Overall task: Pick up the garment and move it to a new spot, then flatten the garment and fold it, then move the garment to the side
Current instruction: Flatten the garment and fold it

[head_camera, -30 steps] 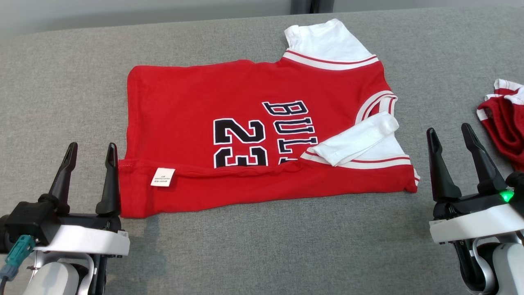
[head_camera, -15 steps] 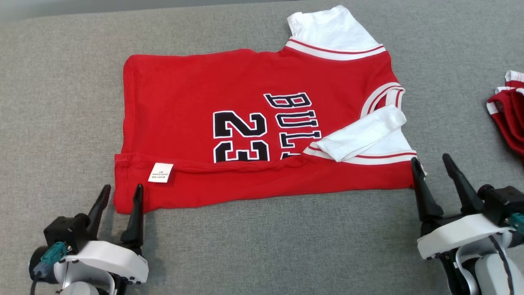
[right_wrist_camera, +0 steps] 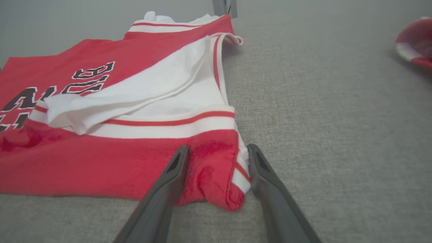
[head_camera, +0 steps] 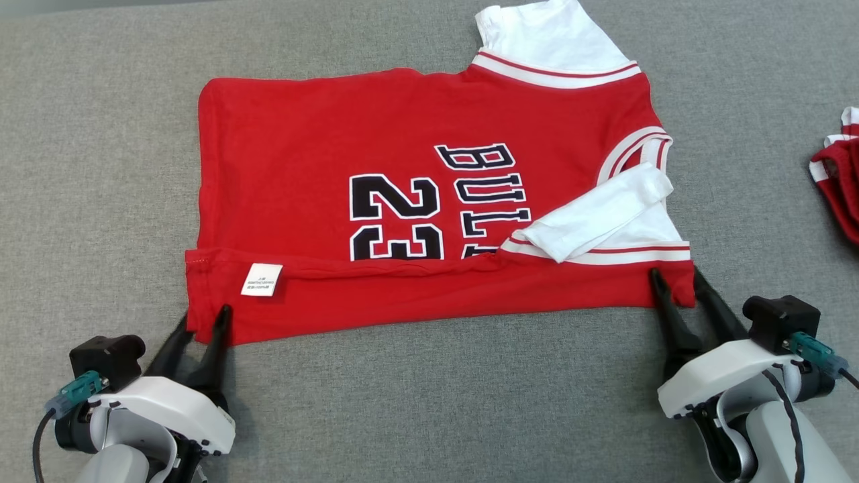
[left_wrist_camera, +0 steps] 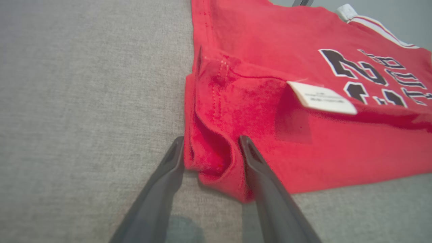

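A red garment [head_camera: 322, 134] with white sleeves and black "23" print lies flat on the grey surface, its near edge folded up so that a white label [head_camera: 262, 279] shows. My left gripper [head_camera: 205, 318] straddles the near left corner [left_wrist_camera: 209, 158], open, with bunched red cloth between its fingers [left_wrist_camera: 168, 175]. My right gripper [head_camera: 676, 275] straddles the near right corner [right_wrist_camera: 216, 168] the same way, open, one finger [right_wrist_camera: 168, 182] on each side of the hem. Both corners rest on the surface.
A second red and white cloth [head_camera: 842, 181] lies bunched at the far right edge, also in the right wrist view [right_wrist_camera: 415, 44]. Grey fabric surface [head_camera: 436, 402] stretches all around the garment.
The camera has tilted down. Both grippers came down and inward onto the garment's near corners, and their fingers have narrowed around the cloth.
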{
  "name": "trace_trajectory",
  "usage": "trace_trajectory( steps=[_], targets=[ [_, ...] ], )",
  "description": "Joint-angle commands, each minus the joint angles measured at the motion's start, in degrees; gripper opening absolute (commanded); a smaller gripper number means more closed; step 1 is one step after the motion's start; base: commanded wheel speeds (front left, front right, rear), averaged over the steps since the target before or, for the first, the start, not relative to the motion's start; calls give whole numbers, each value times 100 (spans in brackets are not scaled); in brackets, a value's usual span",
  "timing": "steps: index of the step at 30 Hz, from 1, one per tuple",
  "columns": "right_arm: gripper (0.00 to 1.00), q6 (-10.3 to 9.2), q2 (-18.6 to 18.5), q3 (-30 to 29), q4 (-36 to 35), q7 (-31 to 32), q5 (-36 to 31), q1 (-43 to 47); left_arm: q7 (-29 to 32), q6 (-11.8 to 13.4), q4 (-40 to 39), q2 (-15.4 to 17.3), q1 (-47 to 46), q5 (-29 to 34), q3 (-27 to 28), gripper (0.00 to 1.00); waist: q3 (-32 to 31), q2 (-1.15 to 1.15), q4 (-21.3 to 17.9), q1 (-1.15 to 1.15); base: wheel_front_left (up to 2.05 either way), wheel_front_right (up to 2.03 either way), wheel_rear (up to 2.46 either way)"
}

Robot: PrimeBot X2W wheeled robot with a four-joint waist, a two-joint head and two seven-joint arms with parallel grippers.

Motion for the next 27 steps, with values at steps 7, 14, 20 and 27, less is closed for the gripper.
trace_trajectory(
  steps=[7,14,20,27],
  targets=[
    [0,-2,-98,85,21,99,279,63,393,-62,-290,176,202,-74,-136,0,-108,0,24,0,0,0,0],
    [0,-1,-181,-109,-661,444,426,576,718,158,-1206,530,597,-71,-48,0,-229,0,53,0,0,0,0],
    [0,-1,-124,-469,-1341,791,309,1190,992,393,-1819,727,1035,-108,0,0,-297,0,92,0,0,0,0],
    [100,-1,152,-761,-1903,1239,113,1773,1013,668,-2252,665,1340,-31,-36,100,-328,0,105,0,0,0,0]
  ],
)
